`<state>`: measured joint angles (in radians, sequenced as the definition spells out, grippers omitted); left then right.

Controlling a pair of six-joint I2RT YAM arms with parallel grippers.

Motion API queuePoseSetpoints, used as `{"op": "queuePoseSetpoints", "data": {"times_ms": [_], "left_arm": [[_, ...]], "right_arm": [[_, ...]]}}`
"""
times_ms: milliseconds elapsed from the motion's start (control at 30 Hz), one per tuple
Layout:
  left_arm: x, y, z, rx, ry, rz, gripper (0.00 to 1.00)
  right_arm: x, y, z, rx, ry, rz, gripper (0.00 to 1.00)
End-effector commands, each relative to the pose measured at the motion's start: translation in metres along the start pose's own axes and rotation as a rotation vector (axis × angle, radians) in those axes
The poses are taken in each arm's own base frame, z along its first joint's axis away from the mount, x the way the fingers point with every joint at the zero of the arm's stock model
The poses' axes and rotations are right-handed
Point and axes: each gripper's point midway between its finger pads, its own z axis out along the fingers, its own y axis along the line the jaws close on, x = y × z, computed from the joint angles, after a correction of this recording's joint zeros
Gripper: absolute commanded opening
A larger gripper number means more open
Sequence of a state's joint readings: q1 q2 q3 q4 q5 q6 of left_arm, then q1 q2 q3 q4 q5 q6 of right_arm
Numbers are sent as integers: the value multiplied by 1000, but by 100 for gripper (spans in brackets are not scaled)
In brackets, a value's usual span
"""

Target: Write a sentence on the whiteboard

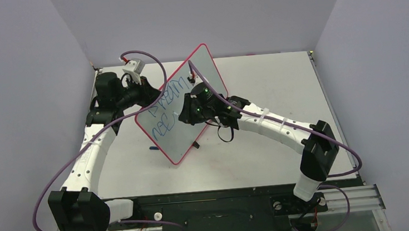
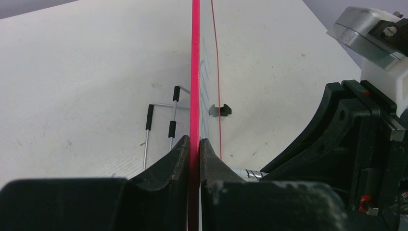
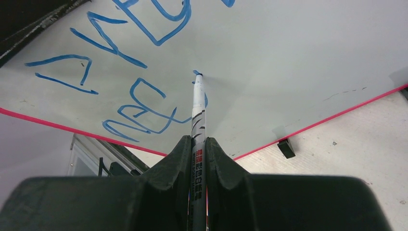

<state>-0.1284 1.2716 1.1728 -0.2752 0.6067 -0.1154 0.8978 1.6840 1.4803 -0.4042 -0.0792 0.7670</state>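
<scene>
The whiteboard (image 1: 198, 74) with its red rim stands tilted on its lower edge at the table's middle. My left gripper (image 2: 194, 142) is shut on its red rim (image 2: 195, 72), seen edge-on. Blue handwritten words (image 1: 168, 99) fill two rows on its face; they also show in the right wrist view (image 3: 144, 29). My right gripper (image 3: 197, 142) is shut on a white marker (image 3: 197, 113) whose blue tip (image 3: 197, 73) touches the board beside the lower row's letters (image 3: 144, 115). In the top view the right gripper (image 1: 186, 114) sits against the board's face.
A small blue marker cap (image 1: 153, 148) lies on the table left of the board's lower corner. A black clip (image 3: 286, 147) sits on the board's lower edge. A wire stand with black tips (image 2: 161, 120) lies on the table behind the board. Grey walls enclose the table.
</scene>
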Motion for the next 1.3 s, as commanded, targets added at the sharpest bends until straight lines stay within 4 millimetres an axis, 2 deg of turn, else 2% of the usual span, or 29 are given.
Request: {"op": "queuePoseSetpoints", "data": {"times_ms": [0, 267, 500, 733, 900, 1100, 1267], "left_arm": [[-42, -17, -8, 51, -140, 142, 0], [-43, -16, -8, 47, -143, 141, 0], [-43, -15, -8, 39, -141, 139, 0], [-41, -12, -9, 23, -132, 145, 0], [-40, -12, -10, 21, -131, 144, 0], [-40, -13, -9, 26, -129, 144, 0], [-38, -13, -8, 29, -124, 141, 0]], "right_arm": [[-20, 28, -1, -73, -59, -28, 0], [-7, 34, 1, -81, -36, -44, 0], [16, 24, 5, -58, 4, -51, 0], [27, 8, 6, -19, 18, -44, 0], [18, 2, 4, -5, -4, -33, 0], [-4, 1, 0, 7, -40, -35, 0], [-21, 7, -1, 4, -63, -41, 0]]}}
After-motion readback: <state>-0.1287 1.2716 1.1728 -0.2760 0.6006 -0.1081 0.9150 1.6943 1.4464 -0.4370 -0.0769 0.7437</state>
